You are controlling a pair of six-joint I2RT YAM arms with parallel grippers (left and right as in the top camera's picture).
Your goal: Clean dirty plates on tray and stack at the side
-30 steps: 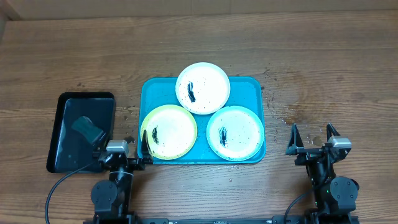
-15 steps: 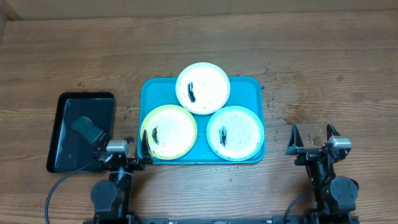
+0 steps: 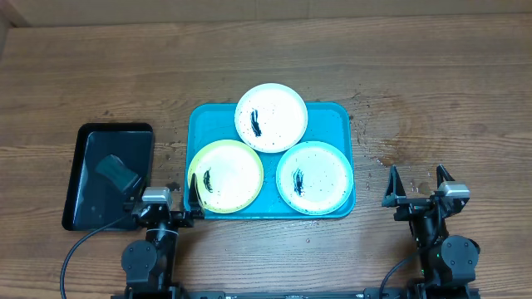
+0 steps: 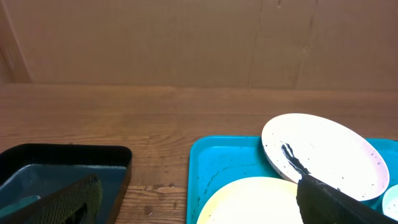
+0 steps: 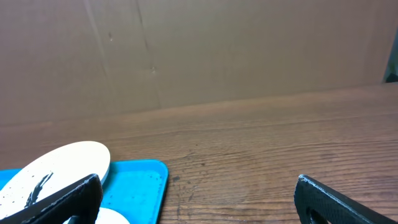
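Three smeared plates lie on the turquoise tray (image 3: 332,116): a white plate (image 3: 271,117) at the back, a yellow-green-rimmed plate (image 3: 225,176) front left, a light-teal-rimmed plate (image 3: 313,177) front right. My left gripper (image 3: 163,188) is open and empty at the tray's front left corner. My right gripper (image 3: 419,180) is open and empty on the bare wood right of the tray. The left wrist view shows the white plate (image 4: 323,152), the yellow-green plate (image 4: 249,202) and the tray (image 4: 217,168). The right wrist view shows the white plate (image 5: 56,168) and the tray (image 5: 140,183).
A black rectangular tray (image 3: 108,174) holding a dark sponge (image 3: 116,173) stands left of the turquoise tray; it also shows in the left wrist view (image 4: 62,165). Water drops speckle the wood right of the tray. A cardboard wall rises behind the table.
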